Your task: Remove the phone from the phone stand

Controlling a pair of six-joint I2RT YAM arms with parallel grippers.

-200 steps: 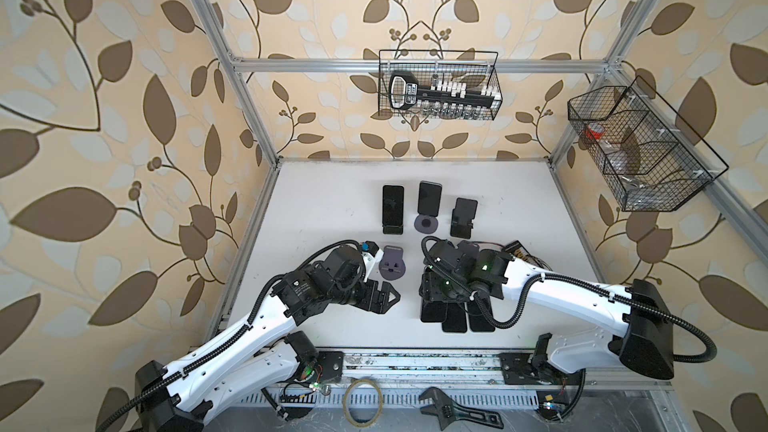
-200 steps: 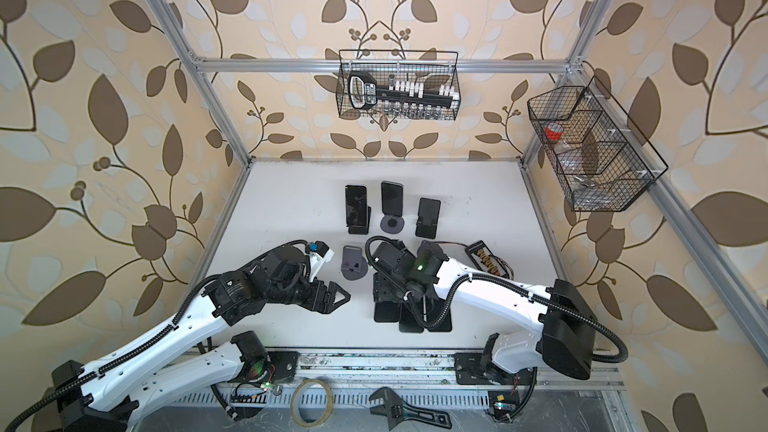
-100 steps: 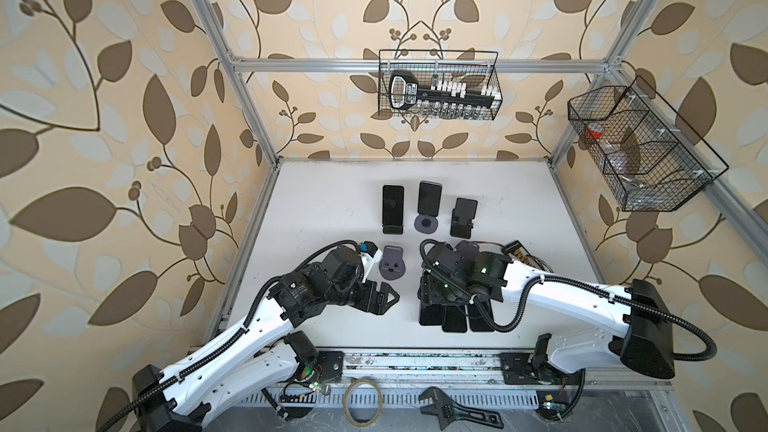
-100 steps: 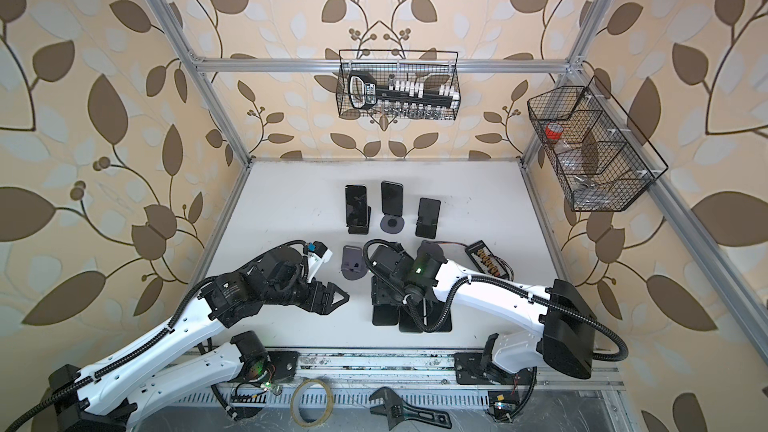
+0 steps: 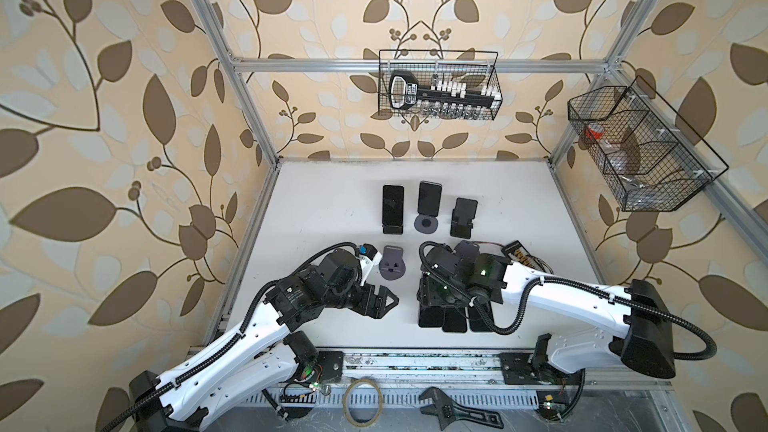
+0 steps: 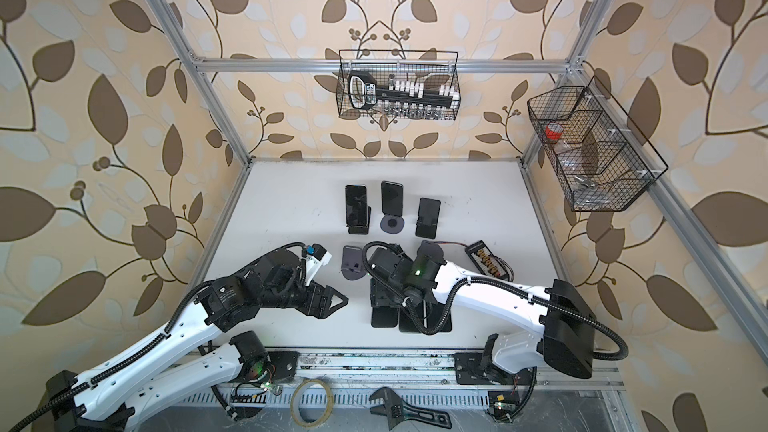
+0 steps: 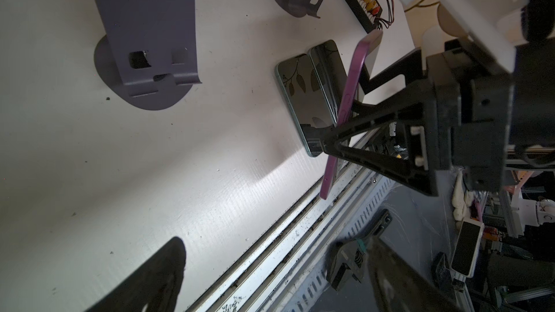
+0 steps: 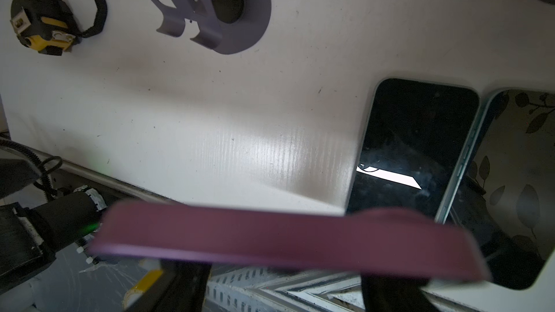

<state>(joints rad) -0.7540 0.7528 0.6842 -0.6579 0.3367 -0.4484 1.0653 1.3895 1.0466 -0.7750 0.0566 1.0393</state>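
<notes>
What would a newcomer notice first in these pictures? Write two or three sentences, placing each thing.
The right hand grips a purple phone tilted over dark phones lying flat near the table's front edge. Farther back, three phones stand propped in a row on stands. The left hand hangs open near an empty grey stand.

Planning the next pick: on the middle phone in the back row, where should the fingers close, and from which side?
Probably its two long edges near the free top end, coming from above: the middle phone stands propped on its round-base stand, bottom end down at the base.
</notes>
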